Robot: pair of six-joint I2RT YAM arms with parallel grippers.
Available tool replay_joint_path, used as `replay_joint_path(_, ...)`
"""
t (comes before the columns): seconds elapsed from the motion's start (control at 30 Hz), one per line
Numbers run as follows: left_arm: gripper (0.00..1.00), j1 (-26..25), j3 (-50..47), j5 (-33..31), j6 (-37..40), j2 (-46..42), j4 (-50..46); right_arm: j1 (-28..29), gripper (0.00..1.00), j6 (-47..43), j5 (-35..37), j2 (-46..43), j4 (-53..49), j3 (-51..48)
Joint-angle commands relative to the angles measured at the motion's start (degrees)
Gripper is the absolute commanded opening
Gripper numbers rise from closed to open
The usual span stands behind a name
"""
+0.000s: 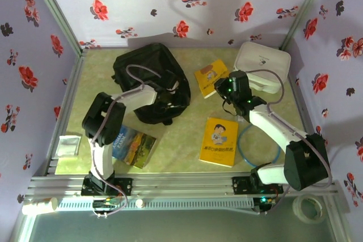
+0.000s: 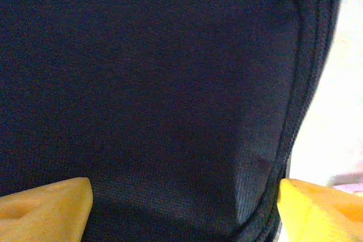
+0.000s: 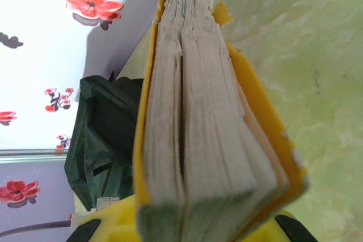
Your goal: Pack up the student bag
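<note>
The student bag (image 1: pixel 146 75), a large black backpack, lies at the back left of the table. My left arm (image 1: pixel 139 96) reaches over its near right part. In the left wrist view my left gripper (image 2: pixel 184 213) is open, its yellow fingertips (image 2: pixel 48 208) wide apart just over the bag's black fabric (image 2: pixel 159 83) near a seam. My right gripper (image 1: pixel 222 88) is shut on a yellow book (image 1: pixel 210 76), held right of the bag. The right wrist view shows the book's page edges (image 3: pixel 198 123) between the fingers of my right gripper (image 3: pixel 193 222), with the bag (image 3: pixel 96 140) beyond.
A second yellow book (image 1: pixel 220 141) lies near the front centre and a colourful book (image 1: pixel 133 147) at the front left. A white zip case (image 1: pixel 262 62) sits at the back right. A blue cable (image 1: pixel 258 147) loops by the right arm. A small white box (image 1: pixel 68 145) rests at the left edge.
</note>
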Motion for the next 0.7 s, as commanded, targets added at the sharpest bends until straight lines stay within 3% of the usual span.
replay_joint_path(0.0, 0.84, -0.70, 5.87, 3.45, 5.59, 2.09, -4.52, -1.52, 0.02, -1.47, 1.81, -2.15, 2.44, -0.23)
replay_joint_path(0.27, 0.80, -0.12, 11.85, -3.21, 30.40, -2.92, -24.97, -3.23, 0.03, -2.52, 2.25, -4.92, 1.55, -2.42)
replay_joint_path(0.53, 0.57, -0.02, 12.56, -0.91, 34.86, -1.40, -28.06, -3.39, 0.03, -1.29, 1.57, -5.01, 2.55, -4.09)
replay_joint_path(0.67, 0.54, -0.94, 15.31, 1.02, 36.48, 1.32, -29.38, -3.33, 0.03, -1.31, 1.25, -5.32, 2.22, -4.01)
